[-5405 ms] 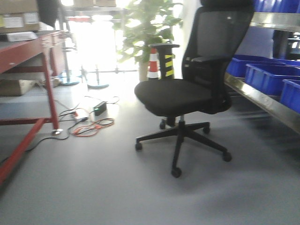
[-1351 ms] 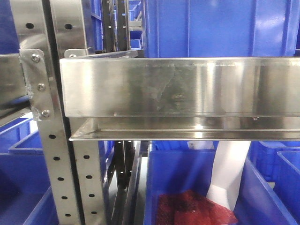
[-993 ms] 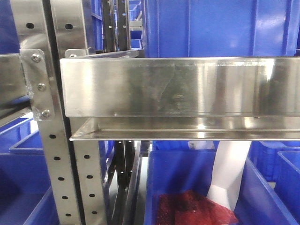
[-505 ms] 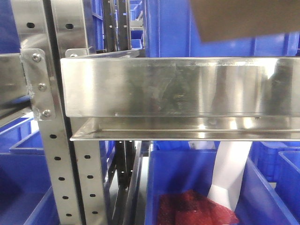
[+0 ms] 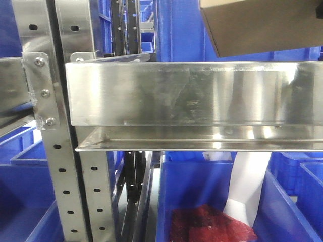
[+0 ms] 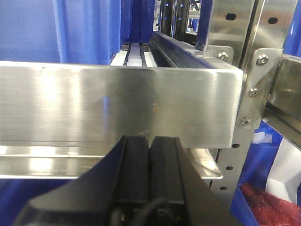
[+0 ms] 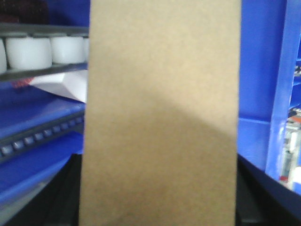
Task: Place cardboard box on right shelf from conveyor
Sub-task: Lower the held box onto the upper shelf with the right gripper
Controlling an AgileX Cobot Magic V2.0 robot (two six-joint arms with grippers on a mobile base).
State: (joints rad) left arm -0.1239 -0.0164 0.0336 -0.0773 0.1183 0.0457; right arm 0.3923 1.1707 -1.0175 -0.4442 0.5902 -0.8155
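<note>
Nearest to us, our left gripper (image 6: 150,143) is sitting in front of the right shelf (image 6: 117,101), with its tips at the lower edge of the front lip (image 6: 188,108). Its two black fingers (image 6: 136,160) are pressing flat against each other with nothing between them. Our right gripper (image 7: 160,207) is holding the cardboard box (image 7: 160,108). In the right wrist view the tan face is filling the middle, and dark fingers (image 7: 256,197) are showing at both of its lower sides (the contact itself is hidden). In the front view the box (image 5: 257,25) is hanging above the lip's right part, slightly tilted, with its lower edge just clear of the lip's top edge. We cannot tell how far back over the shelf it is reaching.

The lip is running broad and shiny across the front view. Past its left end a bracket (image 5: 38,91) with three screws is joining the neighbouring shelf's beam to a perforated upright (image 5: 63,176). Below the lip a blue bin (image 5: 174,201) is holding something red (image 5: 212,224), and a white piece (image 5: 247,186) is leaning up toward the lip's underside. Behind and above the lip more blue bins (image 5: 181,30) are standing — and in the right wrist view white rollers (image 7: 28,52) are showing beyond the box.
</note>
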